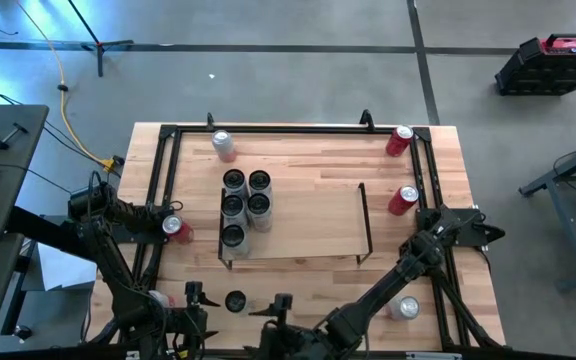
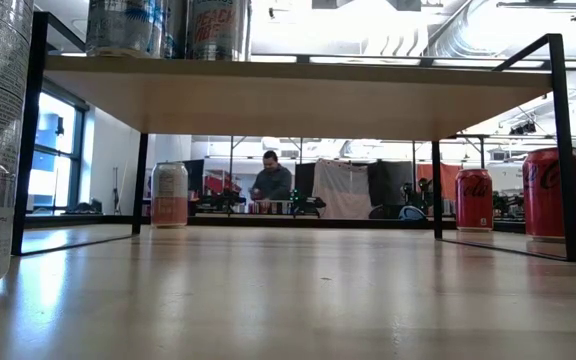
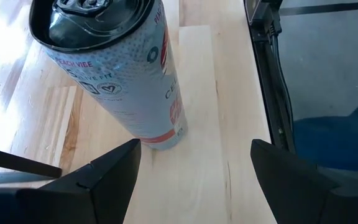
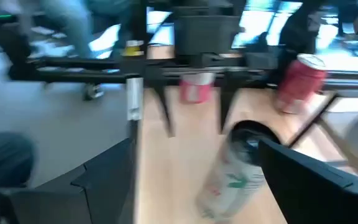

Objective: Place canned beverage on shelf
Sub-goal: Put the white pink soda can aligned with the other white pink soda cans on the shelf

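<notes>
Left wrist view is showing the left gripper [image 3: 191, 180] hanging with its jaws spread wide and gripping nothing; a tall pale can [image 3: 120, 68] is standing upright just ahead of the fingertips, nearer the one finger [image 3: 95, 183], on the tabletop [image 3: 229, 124]. Right gripper [image 4: 194, 180] is likewise standing open and empty, with a blurred silver can [image 4: 229, 174] just beyond it and a red can [image 4: 300, 81] farther off. Farthest from both grippers, the shelf [image 1: 308, 215] is carrying five dark-topped cans [image 1: 245, 203] clustered at its left end.

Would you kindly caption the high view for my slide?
Five cans stand on the shelf; both grippers, left and right, wait open at the table's near edge.
</notes>
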